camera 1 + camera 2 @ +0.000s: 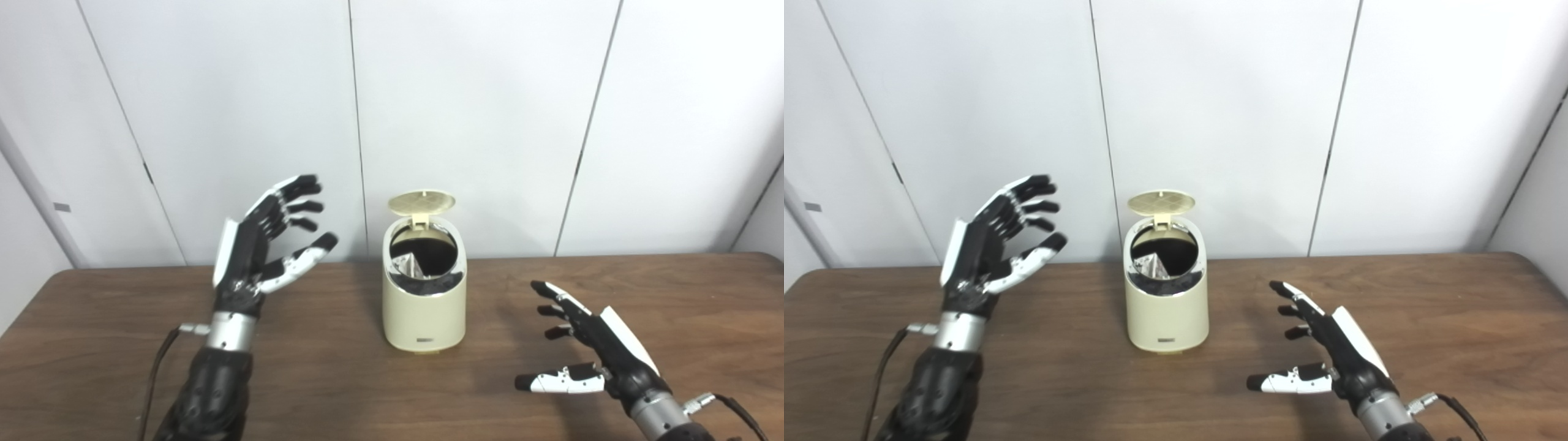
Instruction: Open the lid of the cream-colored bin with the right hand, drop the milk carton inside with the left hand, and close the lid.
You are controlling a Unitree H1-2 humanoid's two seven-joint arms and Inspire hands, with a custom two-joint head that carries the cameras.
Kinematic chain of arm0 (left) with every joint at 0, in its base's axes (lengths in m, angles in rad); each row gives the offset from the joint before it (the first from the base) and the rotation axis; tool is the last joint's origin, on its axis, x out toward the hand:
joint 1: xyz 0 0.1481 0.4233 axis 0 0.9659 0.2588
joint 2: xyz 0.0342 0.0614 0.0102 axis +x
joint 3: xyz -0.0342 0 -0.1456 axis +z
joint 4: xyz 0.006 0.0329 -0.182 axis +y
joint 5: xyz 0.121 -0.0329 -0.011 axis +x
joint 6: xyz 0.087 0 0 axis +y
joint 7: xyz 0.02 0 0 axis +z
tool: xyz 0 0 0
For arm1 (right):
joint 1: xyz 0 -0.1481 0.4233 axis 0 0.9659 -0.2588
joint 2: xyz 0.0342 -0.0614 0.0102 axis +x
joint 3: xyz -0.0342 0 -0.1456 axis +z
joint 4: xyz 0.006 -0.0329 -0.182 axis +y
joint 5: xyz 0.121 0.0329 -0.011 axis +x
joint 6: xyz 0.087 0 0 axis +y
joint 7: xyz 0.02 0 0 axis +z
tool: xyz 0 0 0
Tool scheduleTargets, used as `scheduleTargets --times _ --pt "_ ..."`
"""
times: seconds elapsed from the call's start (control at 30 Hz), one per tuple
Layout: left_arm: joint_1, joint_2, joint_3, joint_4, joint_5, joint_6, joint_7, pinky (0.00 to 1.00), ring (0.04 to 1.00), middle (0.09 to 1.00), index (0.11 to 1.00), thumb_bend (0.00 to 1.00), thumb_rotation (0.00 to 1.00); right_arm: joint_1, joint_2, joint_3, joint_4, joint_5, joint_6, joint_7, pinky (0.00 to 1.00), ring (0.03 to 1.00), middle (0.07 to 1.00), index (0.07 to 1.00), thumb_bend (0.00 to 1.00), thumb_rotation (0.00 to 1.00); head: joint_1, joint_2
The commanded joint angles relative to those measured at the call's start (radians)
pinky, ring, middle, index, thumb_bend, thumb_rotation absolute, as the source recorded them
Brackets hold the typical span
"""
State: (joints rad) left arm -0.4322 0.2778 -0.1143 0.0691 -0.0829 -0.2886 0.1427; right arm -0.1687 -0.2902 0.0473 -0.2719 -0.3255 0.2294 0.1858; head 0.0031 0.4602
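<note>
Cream-colored oval plastic bin [424, 306] mid-table on dark wood table [343, 392], round ribbed lid [422, 202] standing upright, silvery crumpled carton [409, 264] already inside. Left hand [263, 257] raised beside, fingers spread, empty. Right hand [588, 349] low, splayed, empty. Closing next, probably: press lid top gently forward, steady, without tipping.

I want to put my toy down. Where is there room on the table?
Bare wood lies in front of the bin, between the left hand and right hand, and at the table's far right. Beside the bin, the hands leave some bare wood too.
</note>
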Motion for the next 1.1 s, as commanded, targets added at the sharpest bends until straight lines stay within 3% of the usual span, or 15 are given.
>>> scheduleTargets --times 0.0,0.2,0.3,0.43,0.57,0.7,0.87,1.07 --pt "0.006 0.003 0.032 -0.049 -0.030 0.023 -0.040 0.57 0.695 0.763 0.803 0.67 0.17 -0.042 -0.017 -0.010 -0.021 0.004 -0.042 -0.015 0.65 0.847 0.921 0.912 0.77 0.24 0.002 0.002" --pt "0.101 -0.019 0.087 -0.101 -0.043 0.104 -0.102 0.56 0.698 0.766 0.807 0.67 0.23 -0.047 -0.022 -0.013 -0.031 0.013 -0.026 -0.002 0.61 0.836 0.925 0.920 0.76 0.22 0.004 0.007" --pt "0.139 -0.030 0.102 -0.103 -0.041 0.134 -0.125 0.56 0.691 0.758 0.795 0.66 0.21 -0.046 -0.024 -0.016 -0.031 0.020 -0.021 0.003 0.59 0.843 0.937 0.926 0.75 0.22 0.006 0.008" --pt "0.174 -0.044 0.115 -0.094 -0.035 0.175 -0.148 0.53 0.678 0.747 0.776 0.71 0.22 -0.046 -0.023 -0.019 -0.024 0.024 -0.033 0.000 0.58 0.844 0.940 0.923 0.75 0.22 0.008 0.009" --pt "0.194 -0.058 0.115 -0.096 -0.012 0.223 -0.162 0.53 0.659 0.726 0.741 0.73 0.24 -0.048 -0.022 -0.016 -0.019 0.015 -0.039 -0.005 0.61 0.844 0.936 0.921 0.75 0.22 0.009 0.008" --pt "0.214 -0.051 0.095 -0.100 0.036 0.273 -0.185 0.53 0.654 0.720 0.742 0.69 0.26 -0.057 -0.020 -0.014 -0.018 0.010 -0.033 -0.007 0.68 0.861 0.935 0.923 0.75 0.23 0.007 0.008" --pt "0.226 -0.053 0.094 -0.119 0.047 0.369 -0.214 0.53 0.643 0.717 0.742 0.62 0.13 -0.092 -0.020 -0.016 0.000 0.002 -0.042 -0.017 0.75 0.855 0.922 0.914 0.78 0.25 0.004 0.007" --pt "0.240 -0.057 0.102 -0.095 0.053 0.357 -0.236 0.55 0.654 0.721 0.737 0.62 0.12 -0.175 -0.025 -0.019 0.024 0.019 -0.068 -0.012 0.83 0.886 0.948 0.910 0.79 0.26 -0.014 0.000"
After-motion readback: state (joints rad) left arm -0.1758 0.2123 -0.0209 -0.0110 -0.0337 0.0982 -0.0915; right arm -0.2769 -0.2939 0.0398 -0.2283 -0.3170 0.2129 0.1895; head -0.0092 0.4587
